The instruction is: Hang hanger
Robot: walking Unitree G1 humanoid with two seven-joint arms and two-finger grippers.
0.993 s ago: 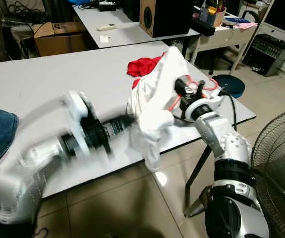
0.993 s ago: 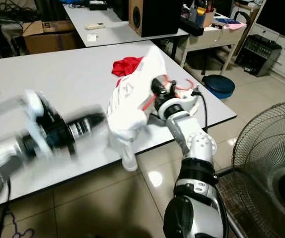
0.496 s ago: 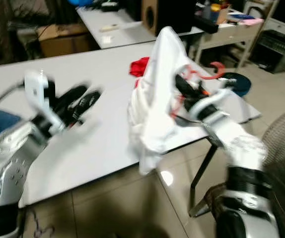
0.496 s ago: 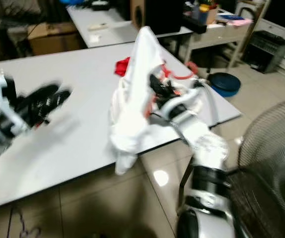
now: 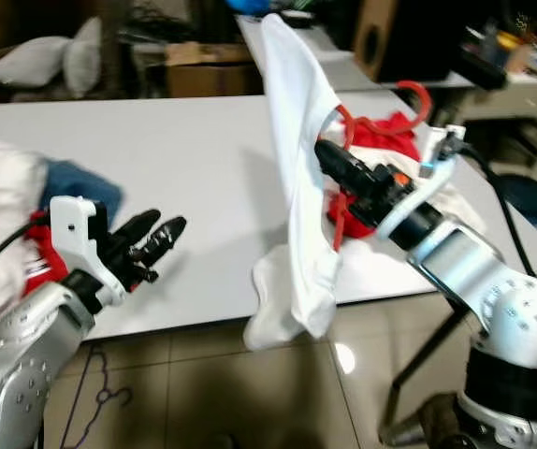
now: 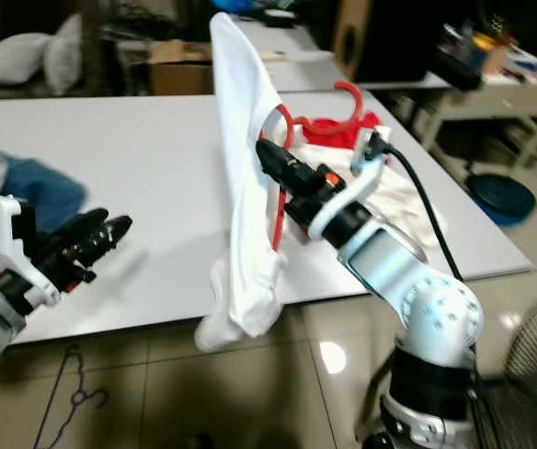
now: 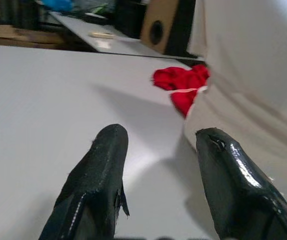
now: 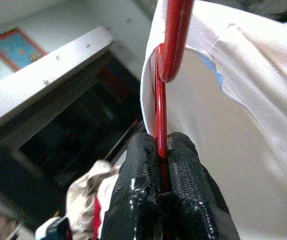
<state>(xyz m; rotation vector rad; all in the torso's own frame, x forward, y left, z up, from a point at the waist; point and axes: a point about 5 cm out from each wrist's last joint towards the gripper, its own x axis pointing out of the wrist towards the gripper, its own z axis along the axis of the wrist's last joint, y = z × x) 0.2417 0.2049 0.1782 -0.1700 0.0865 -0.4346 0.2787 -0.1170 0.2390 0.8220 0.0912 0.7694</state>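
Note:
My right gripper [image 5: 326,154] is shut on a red wire hanger [image 8: 159,110], holding it up over the white table [image 5: 184,159]. A white garment [image 5: 297,178] is draped on the hanger and hangs down past the table's front edge. The hanger's red hook [image 5: 419,96] curls up behind the wrist. In the right wrist view the fingers [image 8: 183,165] pinch the red wire against the white cloth. My left gripper [image 5: 164,226] is open at the table's front edge, well left of the garment and apart from it, with nothing between its fingers [image 7: 108,150].
A red cloth [image 5: 385,131] lies on the table behind the right arm. A heap of white, blue and red clothes [image 5: 11,192] sits at the left. A wire hanger [image 5: 100,412] lies on the tiled floor. A speaker [image 5: 385,37] and boxes stand behind.
The camera has swung left. My right gripper has lifted the hanger and garment higher. My left arm has drawn back to the left, away from the garment.

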